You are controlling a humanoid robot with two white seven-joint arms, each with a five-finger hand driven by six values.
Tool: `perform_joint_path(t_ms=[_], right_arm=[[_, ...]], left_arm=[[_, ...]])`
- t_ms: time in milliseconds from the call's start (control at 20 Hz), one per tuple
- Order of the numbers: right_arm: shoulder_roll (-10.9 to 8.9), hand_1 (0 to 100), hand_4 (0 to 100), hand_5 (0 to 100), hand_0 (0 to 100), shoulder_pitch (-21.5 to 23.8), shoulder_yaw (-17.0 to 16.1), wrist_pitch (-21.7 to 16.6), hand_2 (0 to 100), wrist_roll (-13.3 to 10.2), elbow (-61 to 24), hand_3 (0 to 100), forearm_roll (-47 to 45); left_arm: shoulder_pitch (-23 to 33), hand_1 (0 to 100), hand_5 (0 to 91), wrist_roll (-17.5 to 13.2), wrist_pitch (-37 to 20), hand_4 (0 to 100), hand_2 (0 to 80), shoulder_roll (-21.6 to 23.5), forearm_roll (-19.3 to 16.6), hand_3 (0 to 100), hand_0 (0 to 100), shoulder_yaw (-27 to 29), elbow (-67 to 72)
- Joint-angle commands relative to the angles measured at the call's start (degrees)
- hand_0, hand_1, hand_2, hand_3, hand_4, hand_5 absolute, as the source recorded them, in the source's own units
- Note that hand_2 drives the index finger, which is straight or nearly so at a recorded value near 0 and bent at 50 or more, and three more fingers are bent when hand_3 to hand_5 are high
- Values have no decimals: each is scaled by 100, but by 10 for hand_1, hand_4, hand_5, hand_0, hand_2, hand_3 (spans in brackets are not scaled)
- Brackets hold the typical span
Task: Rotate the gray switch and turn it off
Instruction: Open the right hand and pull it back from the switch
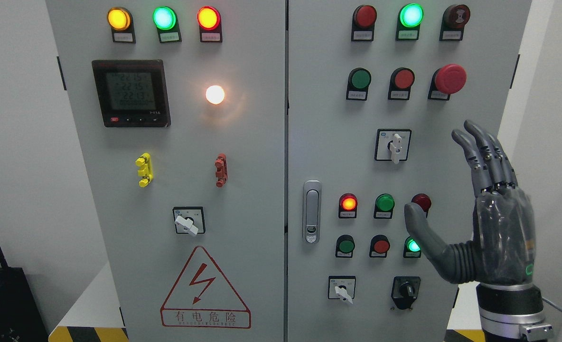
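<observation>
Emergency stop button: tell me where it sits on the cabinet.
In the head view, the emergency stop button sits on the right door's second row, far right, beside a red push button, above the right hand.

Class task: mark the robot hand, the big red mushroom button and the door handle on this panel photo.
robot hand (492, 218): head view, on the back of the palm.
mushroom button (450, 78): head view, on its red cap.
door handle (312, 211): head view, on its silver lever.
</observation>
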Motion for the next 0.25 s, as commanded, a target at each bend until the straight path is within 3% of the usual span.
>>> perform_joint_path(t_ms=[0, 200], right_arm=[[-18, 202, 5, 0, 215, 39, -21, 7, 63, -10, -30, 123, 0], [-27, 223, 8, 0, 206, 47, -21, 7, 69, -10, -30, 132, 0]], left_arm=[[-3, 389, 0, -24, 5, 0, 0, 0, -44, 0, 120, 184, 132], [-3, 389, 0, -24, 5, 0, 0, 0, -44, 0, 120, 185, 132]])
